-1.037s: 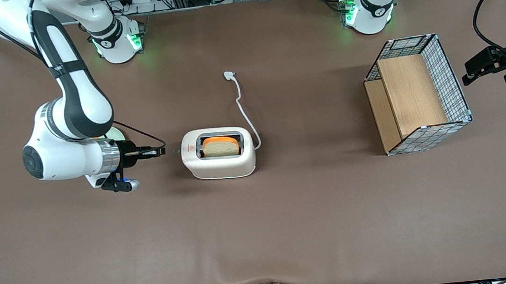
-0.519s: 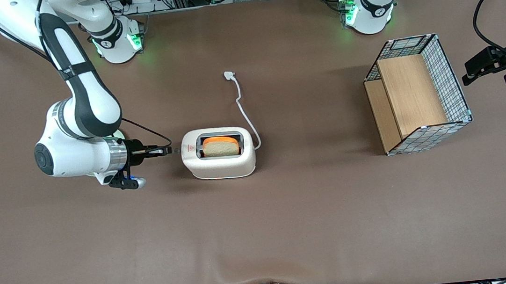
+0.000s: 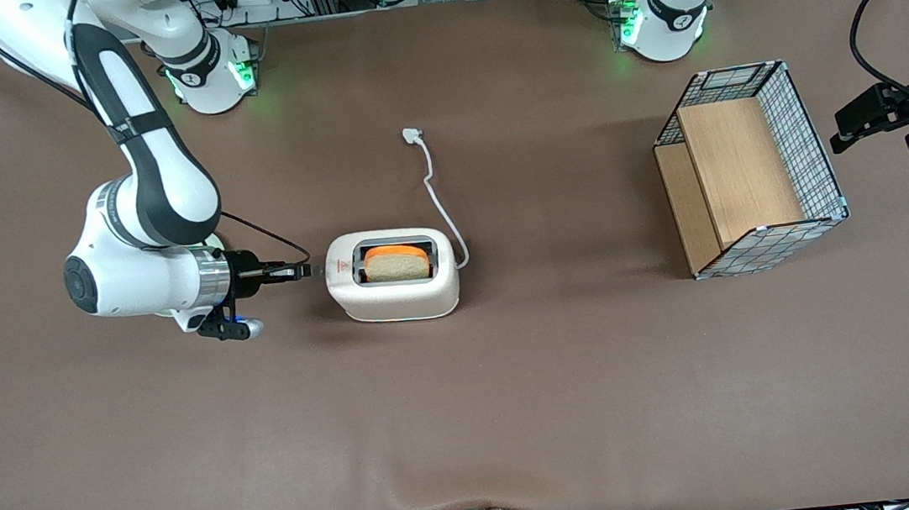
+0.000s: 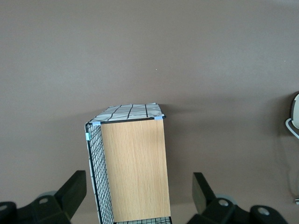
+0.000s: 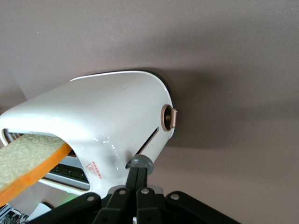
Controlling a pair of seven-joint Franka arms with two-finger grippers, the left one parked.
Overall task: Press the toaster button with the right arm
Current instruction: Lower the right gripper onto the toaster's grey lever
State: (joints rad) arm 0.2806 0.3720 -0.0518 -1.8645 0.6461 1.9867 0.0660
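Brown cloth-covered surface (image 3: pixel 520 400), aluminium framing and cabling along its edge farthest from the front camera. Toaster (image 3: pixel 392 275) mid-surface, bread slice (image 3: pixel 396 264) in slot, white cord (image 3: pixel 437 193) trailing away from the camera. Wire-and-wood basket (image 3: pixel 749 166) toward the parked arm's end. Gripper (image 3: pixel 306 270) level with the toaster's narrow end, jaws closed together, empty, tips at the toaster button (image 5: pixel 141 162). Since half a second ago: gripper barely advanced; toaster unmoved.
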